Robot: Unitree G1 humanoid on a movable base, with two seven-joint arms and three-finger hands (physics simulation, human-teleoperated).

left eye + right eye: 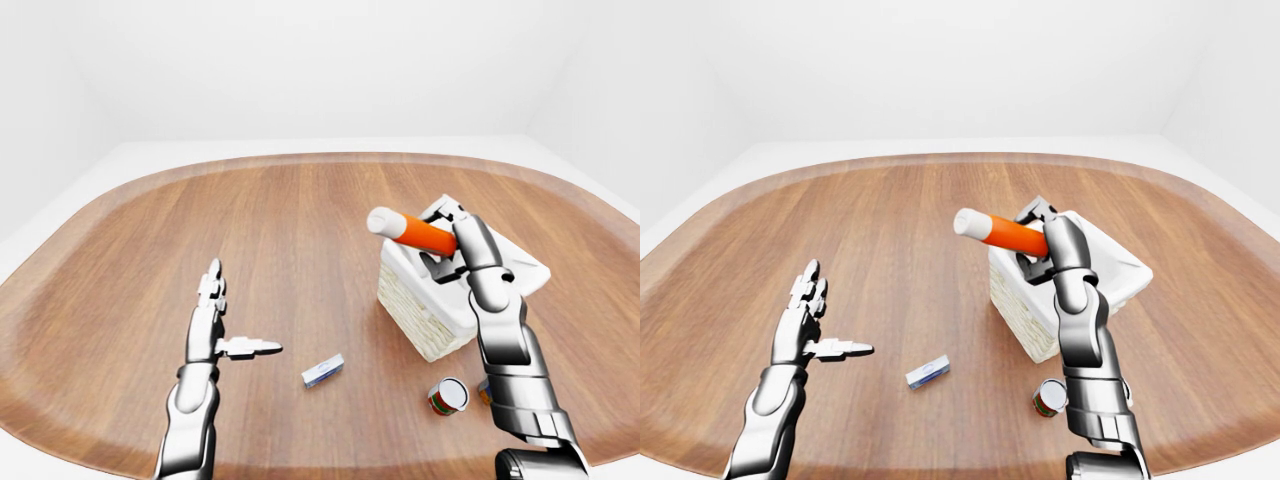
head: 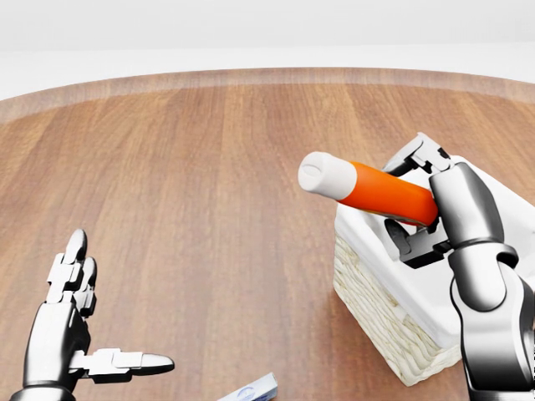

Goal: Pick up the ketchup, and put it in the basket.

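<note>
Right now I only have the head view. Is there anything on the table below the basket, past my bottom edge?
Observer: Yes. In the left-eye view a small can sits on the table below the basket, just left of the right forearm.
Operator: And that box I see cut off at my bottom edge?
Observer: The small box lies flat on the table, whole in the left-eye view, between the left hand and the can, touching neither.
</note>
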